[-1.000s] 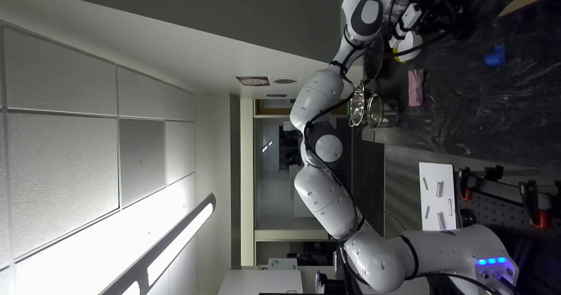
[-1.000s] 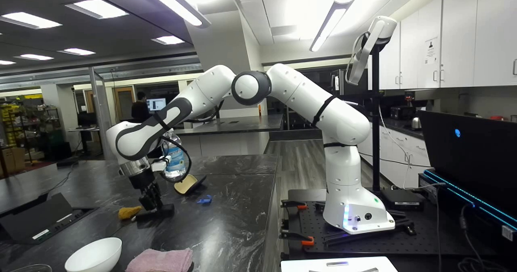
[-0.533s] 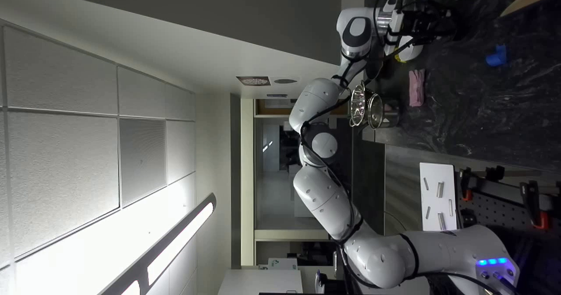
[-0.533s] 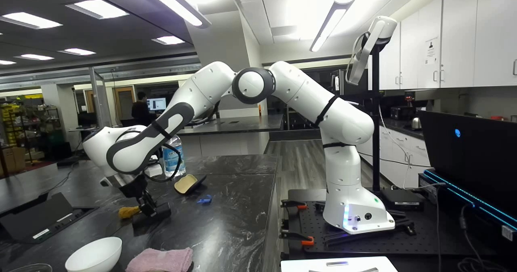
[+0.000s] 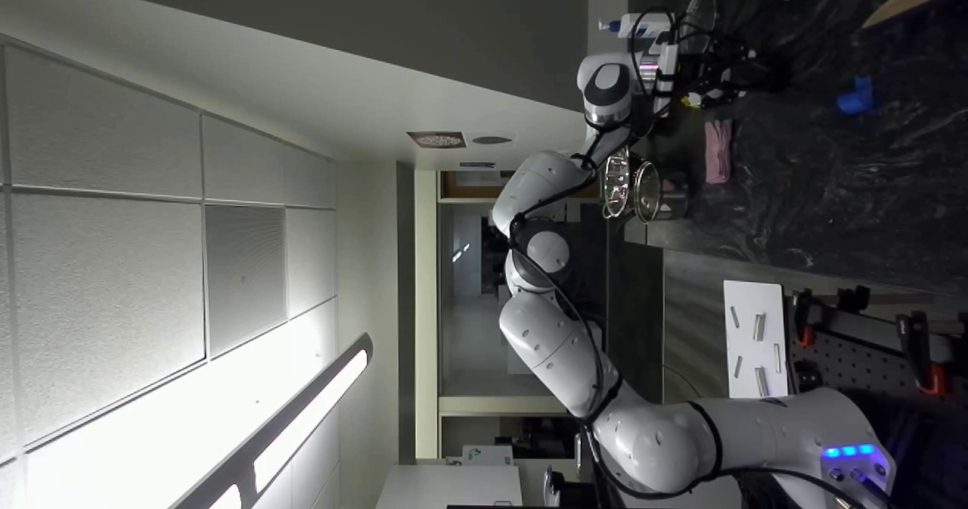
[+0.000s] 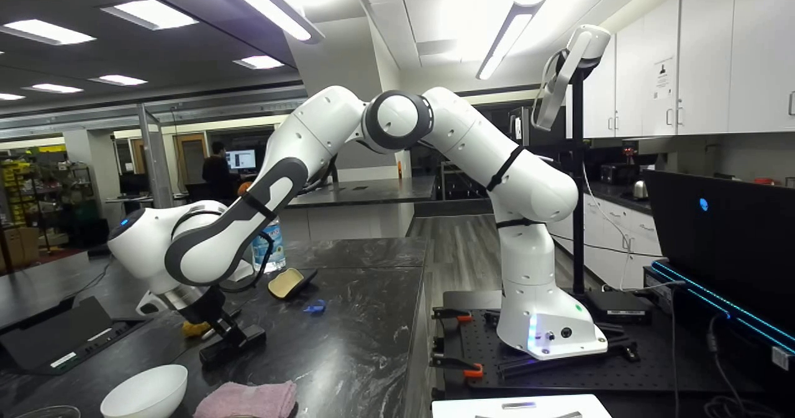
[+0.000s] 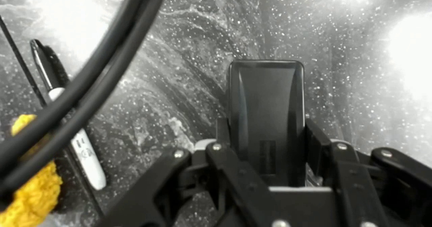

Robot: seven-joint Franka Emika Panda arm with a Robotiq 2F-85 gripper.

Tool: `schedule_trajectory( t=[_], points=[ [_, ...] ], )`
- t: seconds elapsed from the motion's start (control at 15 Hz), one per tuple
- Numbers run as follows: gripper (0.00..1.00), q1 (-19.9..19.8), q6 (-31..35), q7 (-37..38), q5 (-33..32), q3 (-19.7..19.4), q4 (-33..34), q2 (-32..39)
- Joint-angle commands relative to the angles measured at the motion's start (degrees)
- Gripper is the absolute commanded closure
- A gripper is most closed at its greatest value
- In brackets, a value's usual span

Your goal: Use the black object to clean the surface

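Your end effector grips one black object; the surface bears one marker, one white bowl, one pink cloth.

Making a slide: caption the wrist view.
Pincer gripping the black object, flecked surface beyond, marker and yellow clump at left.

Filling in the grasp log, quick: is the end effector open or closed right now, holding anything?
End effector: closed, holding the black eraser-like block by its two sides.
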Motion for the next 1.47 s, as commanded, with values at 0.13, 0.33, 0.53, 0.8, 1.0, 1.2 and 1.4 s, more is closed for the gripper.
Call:
schedule_trajectory(
  t=[0.13,0.33,0.53,0.8,1.0,1.2,1.4],
  points=[
    [0.71,-0.29,3.24,-4.46,-0.19,2.71,-7.01,-4.15],
    [0.71,-0.50,3.15,-4.15,-0.02,2.80,-6.81,-3.71],
    [0.71,-0.87,3.99,-1.34,-0.34,1.39,-5.44,-2.62],
    [0.71,-1.68,4.43,4.36,0.48,-1.31,-3.14,-1.03],
    [0.71,-3.14,3.16,7.31,2.09,-2.70,-1.45,-0.49],
    [0.71,-5.44,2.22,8.74,5.03,-3.27,0.45,-0.17],
    [0.71,-8.02,2.10,9.70,9.24,-3.11,1.32,-0.79]
  ],
)
